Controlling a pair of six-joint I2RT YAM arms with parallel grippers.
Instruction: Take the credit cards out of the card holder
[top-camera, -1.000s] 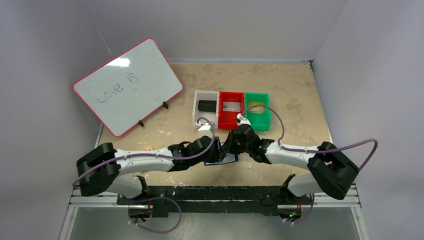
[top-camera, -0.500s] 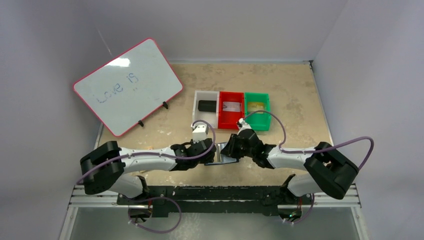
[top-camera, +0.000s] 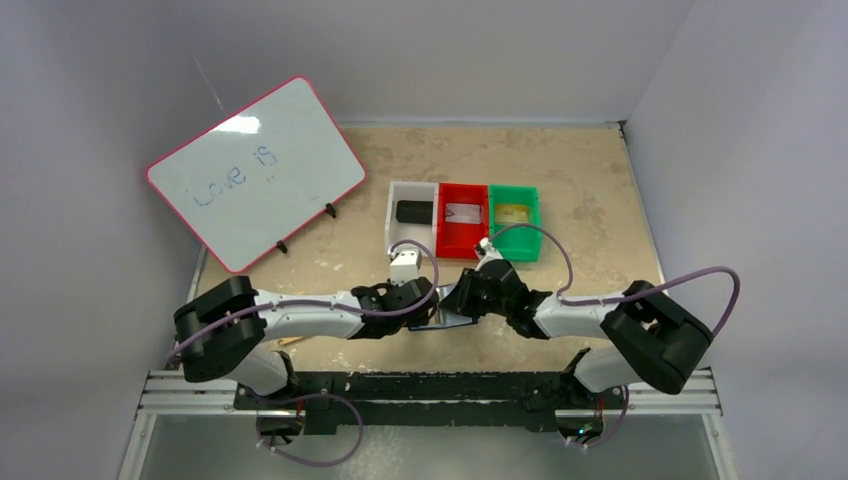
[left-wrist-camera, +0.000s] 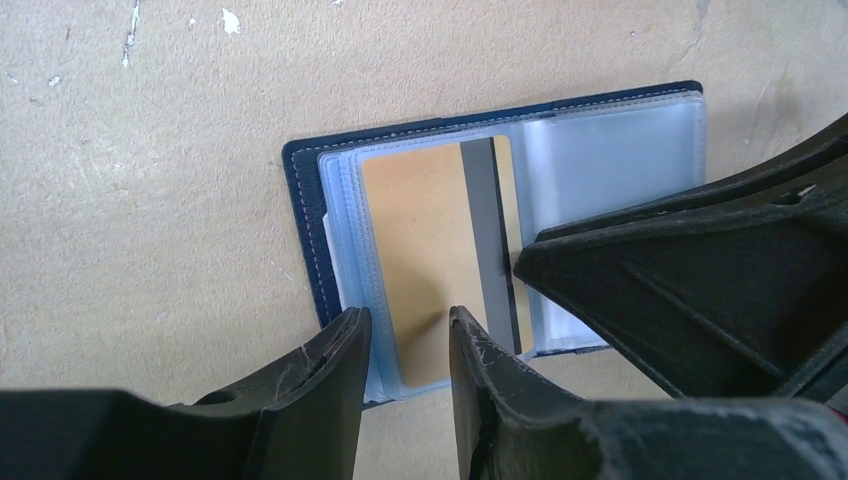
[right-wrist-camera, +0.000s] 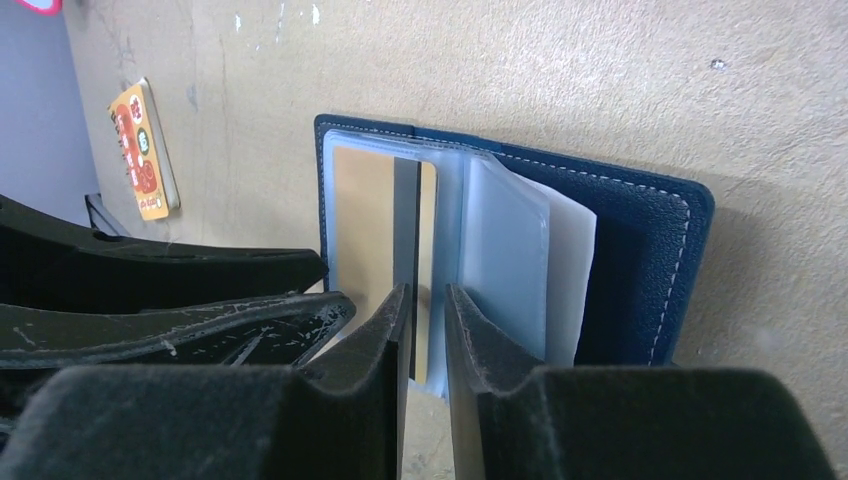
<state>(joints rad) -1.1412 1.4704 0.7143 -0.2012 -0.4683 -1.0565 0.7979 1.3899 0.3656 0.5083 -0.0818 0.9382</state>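
Here on the table (top-camera: 580, 180) the card holder (left-wrist-camera: 300, 200) lies open. The left gripper (left-wrist-camera: 408, 325) stands slightly apart over its near edge; the right gripper (right-wrist-camera: 427, 300) nearly together around the gold credit card (left-wrist-camera: 420, 230), grip unclear. Pulling may drag the whole holder along.

Brightly and evenly lit from overhead, with soft, short shadows on the table (top-camera: 580, 170). Marked by a pale glare patch near the upper edge of the whiteboard (top-camera: 256, 172). Mildly glossy across the clear plastic of the card holder (left-wrist-camera: 300, 200). Sharp at tabletop level in wrist views; softer on the near left gripper (left-wrist-camera: 405, 322) and right gripper (right-wrist-camera: 427, 296).
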